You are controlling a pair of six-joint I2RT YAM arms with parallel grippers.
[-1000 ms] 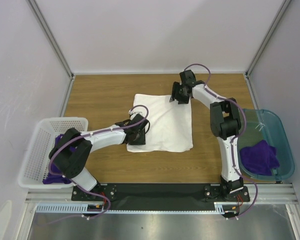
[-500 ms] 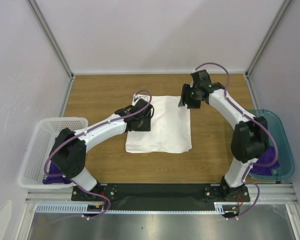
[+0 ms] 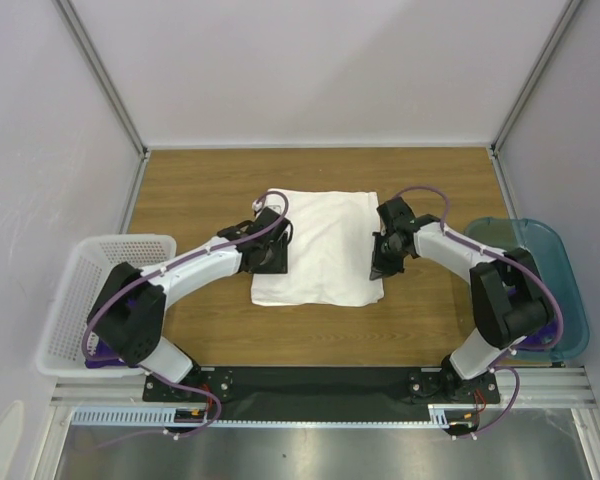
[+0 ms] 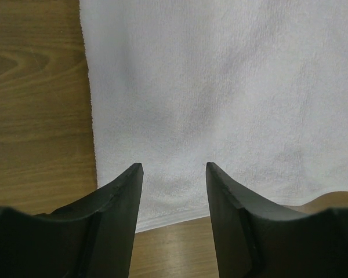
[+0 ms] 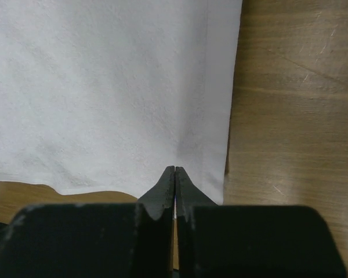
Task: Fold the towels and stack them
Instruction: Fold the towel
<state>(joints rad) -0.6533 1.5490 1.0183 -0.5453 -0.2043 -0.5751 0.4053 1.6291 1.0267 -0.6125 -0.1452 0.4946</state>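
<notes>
White towel [image 3: 325,245] found lying flat near middle of wooden counter [image 3: 200,190], roughly rectangular, with doubled layer visible along right edge. Judged partly folded, further fold outstanding. Placed squarely between both arms, presumably for reach from both sides at once.

Noted at left edge of counter: white perforated basket [image 3: 75,290], with purple towel [image 3: 98,357] in its near corner, mostly masked by left arm. Noted at far right: teal bin [image 3: 560,270], contents largely hidden behind right arm and not determinable. Both containers well apart from white towel. No obstruction to the fold observed.

Left hand [image 4: 174,168] positioned low over towel's left side, near its front edge, fingers partway apart and holding nothing. Judged poised to take that edge.

Right hand [image 5: 175,169] set down on towel just inside right edge, fingers fully together. Cloth between the tips: not determinable.

Stacking not yet begun, purple towel not yet brought to counter.
</notes>
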